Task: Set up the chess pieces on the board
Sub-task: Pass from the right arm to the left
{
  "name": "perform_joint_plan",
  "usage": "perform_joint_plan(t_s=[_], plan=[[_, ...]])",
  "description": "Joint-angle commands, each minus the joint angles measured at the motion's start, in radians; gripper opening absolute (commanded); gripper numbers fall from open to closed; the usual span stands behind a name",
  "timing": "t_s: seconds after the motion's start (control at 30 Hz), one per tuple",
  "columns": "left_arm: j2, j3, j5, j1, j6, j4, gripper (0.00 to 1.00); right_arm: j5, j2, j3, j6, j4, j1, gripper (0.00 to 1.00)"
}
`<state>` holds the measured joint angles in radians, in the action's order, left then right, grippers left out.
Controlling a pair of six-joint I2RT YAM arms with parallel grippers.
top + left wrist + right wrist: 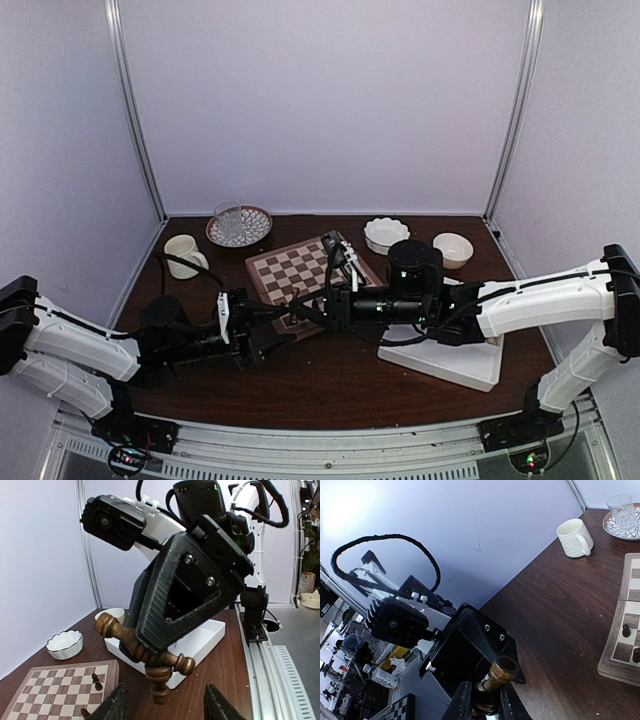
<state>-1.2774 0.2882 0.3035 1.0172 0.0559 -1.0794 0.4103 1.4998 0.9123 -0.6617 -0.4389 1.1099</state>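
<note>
Ok so the right claw (485, 691) is pinched narrow on a brown chess piece (145, 652), holding it up in the air above the bench (330, 385), close to the near edge of the board (290, 270). From the left wrist view the piece looks like a cross: one turned bar lying slantwise and a stubby bit hanging down under it. (Honestly can't tell if that's one piece or two pressed together.)

The left claw (166, 688) faces it head on. Its fingers (119, 704) are spread about halfway, one each side of the hanging end, and neither touches the wood as far as I can see.

Two small dark chess pieces (96, 681) stand on the board's squares, apart from each other.

Hard bits:
- From the top camera both claws are black on a dark bench, so the grip reads only faintly there.
- The right arm covers the board's near right corner and part of the white tray (455, 365).
- Both wrist views cut the board off at the frame edge.
- The right wrist view shows the held piece nearly end on, with its lower part sunk between the fingers.

Around the back there's a mug (182, 252), a glass (229, 220) on a patterned plate (258, 232), a fluted bowl (385, 235) and a plain bowl (453, 248).
</note>
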Motion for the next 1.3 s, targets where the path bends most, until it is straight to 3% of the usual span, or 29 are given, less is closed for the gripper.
perform_joint_plan(t_s=[0.0, 0.63, 1.03, 1.27], plan=[[0.007, -0.023, 0.009, -0.003, 0.03, -0.132, 0.49, -0.02, -0.025, 0.025, -0.011, -0.05, 0.013, 0.12], [0.019, -0.04, 0.008, -0.003, 0.032, -0.165, 0.35, -0.014, 0.004, 0.033, -0.028, -0.101, 0.032, 0.12], [0.039, -0.043, 0.005, -0.003, 0.026, -0.157, 0.39, -0.011, 0.034, 0.051, -0.034, -0.095, 0.037, 0.11], [0.052, -0.043, 0.004, -0.004, 0.016, -0.139, 0.21, -0.016, 0.037, 0.05, -0.035, -0.103, 0.037, 0.12]])
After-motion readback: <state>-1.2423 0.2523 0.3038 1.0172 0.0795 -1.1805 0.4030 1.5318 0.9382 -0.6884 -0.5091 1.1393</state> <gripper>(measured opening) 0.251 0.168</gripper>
